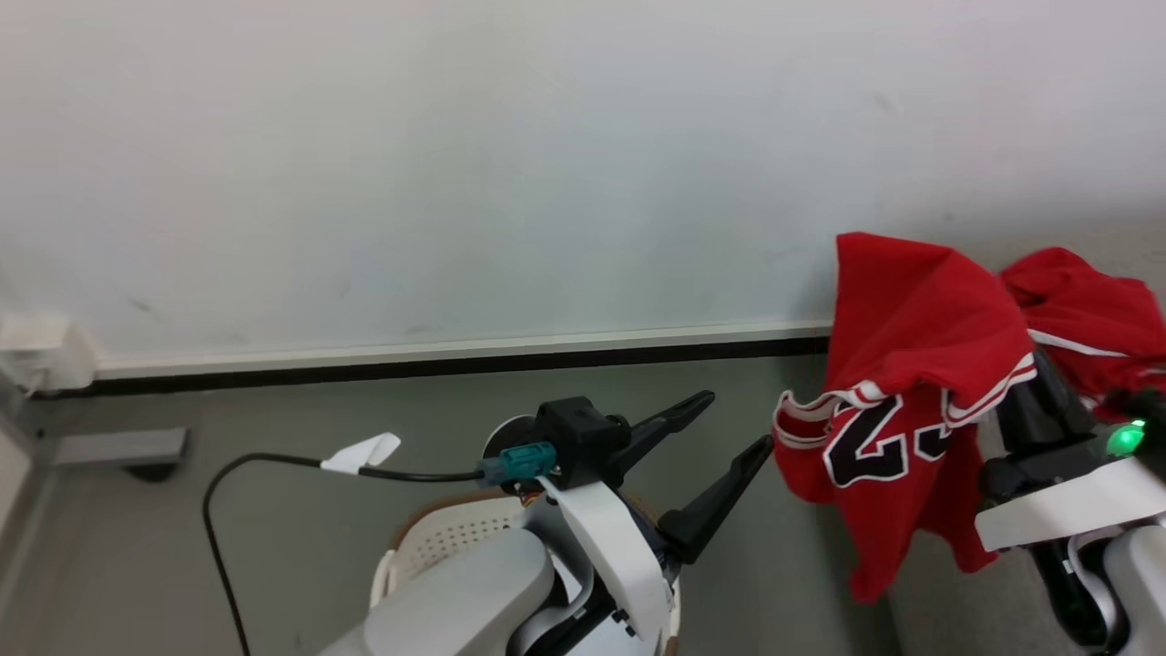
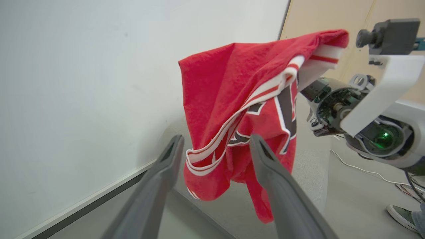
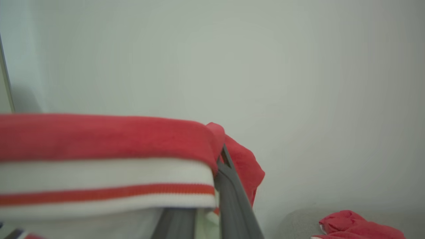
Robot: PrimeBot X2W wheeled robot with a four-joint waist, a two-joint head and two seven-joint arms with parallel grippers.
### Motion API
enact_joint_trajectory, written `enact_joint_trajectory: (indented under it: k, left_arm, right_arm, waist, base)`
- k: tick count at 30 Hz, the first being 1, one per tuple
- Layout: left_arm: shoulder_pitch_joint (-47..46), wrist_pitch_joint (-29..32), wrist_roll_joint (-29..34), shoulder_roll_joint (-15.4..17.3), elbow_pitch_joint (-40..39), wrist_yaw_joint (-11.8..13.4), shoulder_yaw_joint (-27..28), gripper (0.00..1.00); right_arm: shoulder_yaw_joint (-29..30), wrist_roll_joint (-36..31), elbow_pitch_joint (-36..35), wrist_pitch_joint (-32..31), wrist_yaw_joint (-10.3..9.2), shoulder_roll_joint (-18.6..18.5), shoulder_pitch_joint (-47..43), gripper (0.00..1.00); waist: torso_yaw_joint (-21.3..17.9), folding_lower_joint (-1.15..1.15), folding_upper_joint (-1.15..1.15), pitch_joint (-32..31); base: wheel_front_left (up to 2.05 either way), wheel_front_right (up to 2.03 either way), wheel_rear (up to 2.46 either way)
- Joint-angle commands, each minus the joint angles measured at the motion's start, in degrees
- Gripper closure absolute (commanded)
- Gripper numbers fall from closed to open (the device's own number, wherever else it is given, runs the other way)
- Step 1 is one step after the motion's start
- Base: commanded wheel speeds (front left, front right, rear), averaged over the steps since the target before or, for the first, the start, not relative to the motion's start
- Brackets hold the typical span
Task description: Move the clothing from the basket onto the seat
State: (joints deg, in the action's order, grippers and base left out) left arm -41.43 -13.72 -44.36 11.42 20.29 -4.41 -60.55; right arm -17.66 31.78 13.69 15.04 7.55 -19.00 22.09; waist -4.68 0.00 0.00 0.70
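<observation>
The left gripper [image 1: 736,421] is released. The right gripper [image 3: 220,162], largely hidden by the clothing [image 1: 911,328], is clenched on it.

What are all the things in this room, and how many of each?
jersey: one, red with white trim and black numbers, hanging from the right end effector.
second garment: one, red with a white stripe, lying on the seat.
seat: one, grey, at the far right.
basket: one, cream with holes, on the floor under the left arm.
wall: one, white, behind everything.
shoe: one, greenish grey, a person's, on the floor.
cable: one, black with a white tag, running to the left wrist.
left end effector: one, dark, open, beside the jersey.
right end effector: one, dark, shut on the jersey.
</observation>
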Motion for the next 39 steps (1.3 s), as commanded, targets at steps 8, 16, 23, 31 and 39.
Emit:
enact_joint_trajectory:
  k: [8,16,23,31,39]
  left_arm:
    - [-0.1,-0.6,1.7,0.5,-0.9,-0.1,-0.6,0.00]
    - [-0.6,-0.7,2.9,0.6,-0.2,0.1,-1.5,0.00]
    - [-1.8,-0.8,3.5,0.6,0.3,0.7,-1.7,0.00]
    - [-3.2,-0.4,4.6,1.2,0.4,0.7,-2.2,0.00]
    - [-6.3,2.1,5.5,2.8,-1.4,1.0,-2.3,0.00]
  right_arm:
    - [5.6,-1.0,-3.4,0.2,-0.13,-0.8,-1.8,1.00]
    - [8.8,-1.7,-5.9,0.2,-0.13,0.1,-2.9,1.00]
    - [10.5,-1.9,-8.1,0.2,-0.13,0.8,-3.8,1.00]
    - [12.2,0.9,-7.8,0.2,-0.13,0.4,-0.8,1.00]
    - [18.8,-2.2,-6.7,0.2,-0.13,-2.8,5.3,1.00]
  waist:
    - [-8.8,0.00,0.00,1.3]
    - [-14.9,0.00,0.00,3.1]
    - [-18.1,0.00,0.00,5.6]
    - [-18.8,0.00,0.00,9.2]
    - [-16.2,0.00,0.00,16.5]
  base:
    - [0.00,0.00,0.00]
    - [0.00,0.00,0.00]
    - [0.00,0.00,0.00]
    - [0.00,0.00,0.00]
    - [0.00,0.00,0.00]
